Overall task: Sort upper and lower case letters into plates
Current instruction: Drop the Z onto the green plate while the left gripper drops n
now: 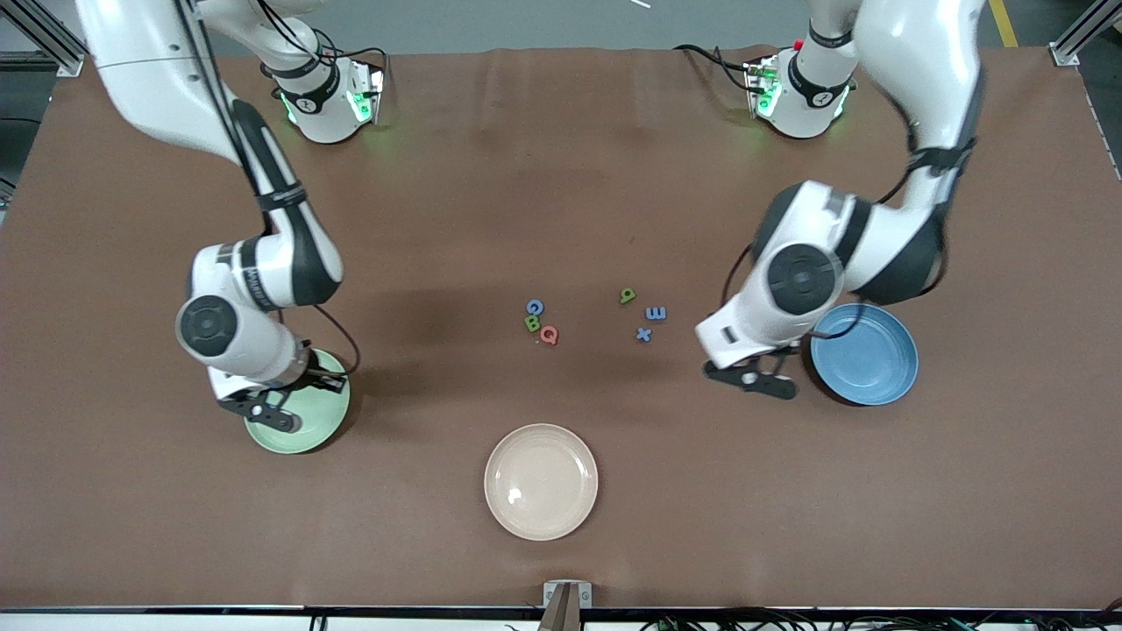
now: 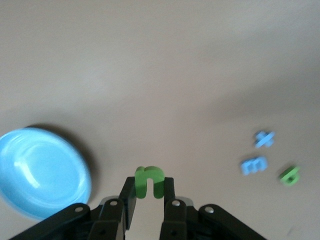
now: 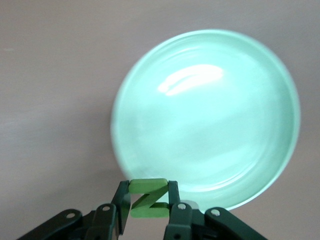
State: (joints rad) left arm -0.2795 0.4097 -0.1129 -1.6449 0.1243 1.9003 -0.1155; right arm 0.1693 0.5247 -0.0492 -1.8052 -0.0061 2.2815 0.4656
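My right gripper (image 3: 148, 197) is shut on a green N (image 3: 148, 205) and hangs over the edge of the mint green plate (image 3: 210, 115), which lies at the right arm's end (image 1: 308, 443). My left gripper (image 2: 149, 186) is shut on a green n (image 2: 149, 179), over the table beside the sky blue plate (image 1: 877, 364). In the middle of the table lie a blue G (image 1: 535, 307), green B (image 1: 531, 322) and pink-red Q (image 1: 550, 334). Toward the left arm's end from them lie a green b (image 1: 628, 295), blue m (image 1: 656, 313) and blue x (image 1: 644, 334).
A cream-beige plate (image 1: 541, 481) lies nearer to the front camera than the letters, holding nothing. Both arm bases stand along the table's edge farthest from that camera. The brown tabletop (image 1: 561, 175) stretches between them and the letters.
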